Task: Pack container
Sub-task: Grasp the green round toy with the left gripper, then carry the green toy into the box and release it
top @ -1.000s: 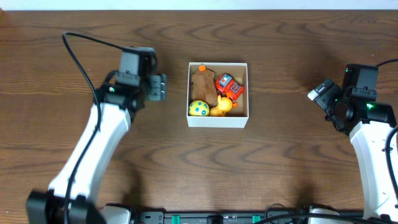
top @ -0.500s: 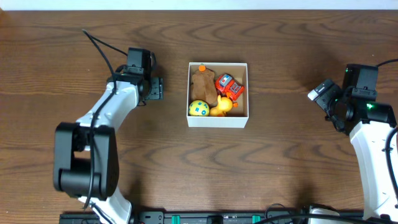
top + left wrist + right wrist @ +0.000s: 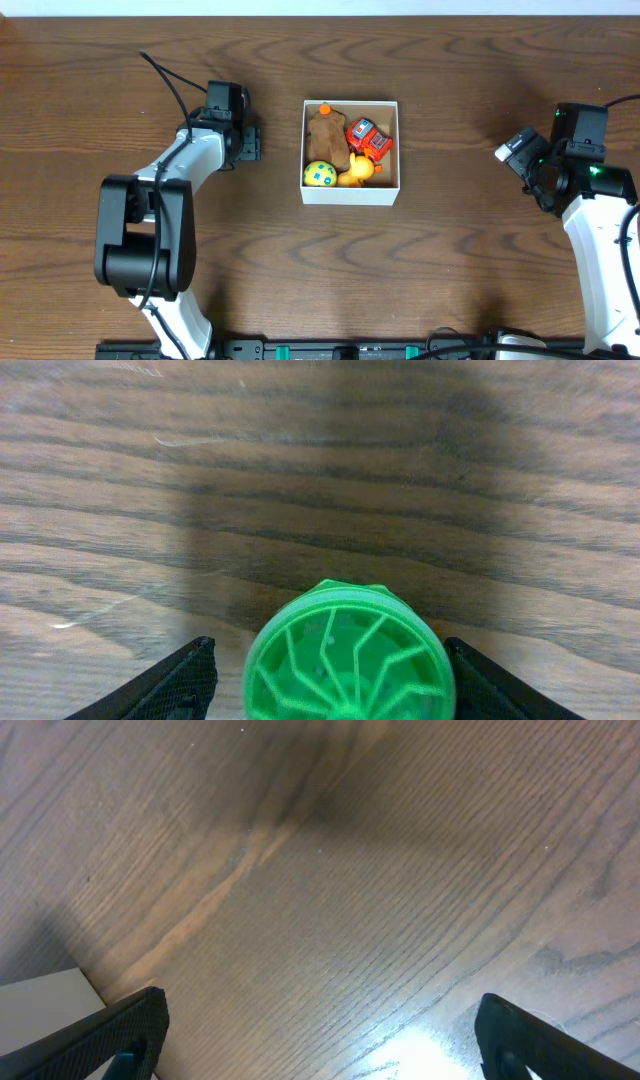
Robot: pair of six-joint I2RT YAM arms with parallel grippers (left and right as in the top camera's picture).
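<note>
Currently the container (image 3: 350,194) stands on the wooden surface (image 3: 450,270) between the two arms. It already holds a brown plush toy (image 3: 327,138), a red toy (image 3: 368,138), a yellow duck (image 3: 355,172) and a spotted yellow ball (image 3: 320,174).

The left gripper (image 3: 250,143) is near the container's left wall but does not touch it. In the left wrist view its fingers (image 3: 185,680) are spread wide. A green round piece (image 3: 345,660) with spokes sits between them, and a gap shows only on the left side, so I judge that it is not clamped. The overhead view does not show this piece.

The right gripper (image 3: 515,150) is well apart from the container, on its right side. Its jaws are also wide, and only bare wood is between them.

The container looks like thin cardboard, so it is probably light and would slide easily on the smooth wood if pushed. Its low walls may bend under a pinch. I think the best hold is over the rim near a corner, where the card is stiffer, keeping it level so the loose toys do not tumble. The green piece seems to be hard plastic, round and a little slippery, so closing across its full width should hold it best.
</note>
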